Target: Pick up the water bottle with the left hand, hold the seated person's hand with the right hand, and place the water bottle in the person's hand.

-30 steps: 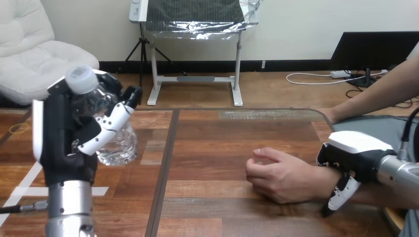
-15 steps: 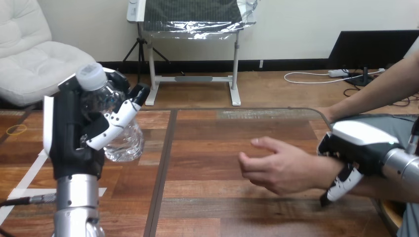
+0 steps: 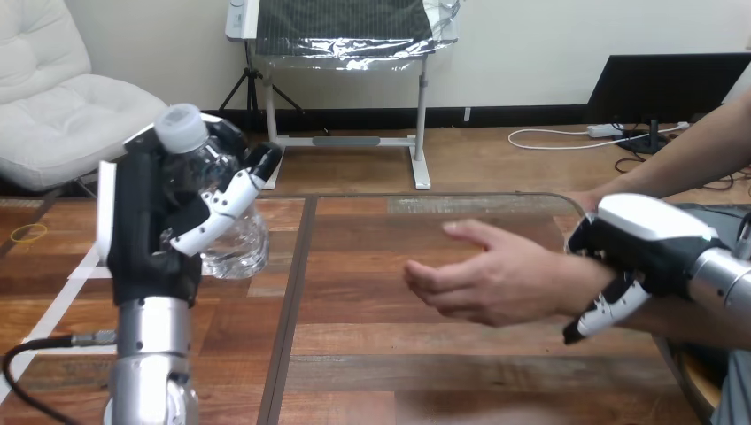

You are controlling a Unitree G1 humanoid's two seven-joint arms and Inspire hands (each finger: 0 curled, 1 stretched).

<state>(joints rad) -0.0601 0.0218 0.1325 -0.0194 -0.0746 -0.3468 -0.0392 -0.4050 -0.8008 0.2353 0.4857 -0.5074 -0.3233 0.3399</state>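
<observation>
Water bottle (image 3: 226,221) wrapped in your left hand (image 3: 150,230) at 9 o'clock; right hand (image 3: 642,243) curled round person's wrist (image 3: 577,292) at 3. Risk: person's hand (image 3: 496,283) turned sideways, bottle may roll off.

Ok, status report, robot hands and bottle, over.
Left robot hand shut on bottle, held up at left. Right robot hand curled round person's wrist. Person's hand open, apart from bottle; nothing between.

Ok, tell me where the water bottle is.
Head view, left side: the water bottle is gripped in the left hand above the table, apart from the person's hand.
</observation>
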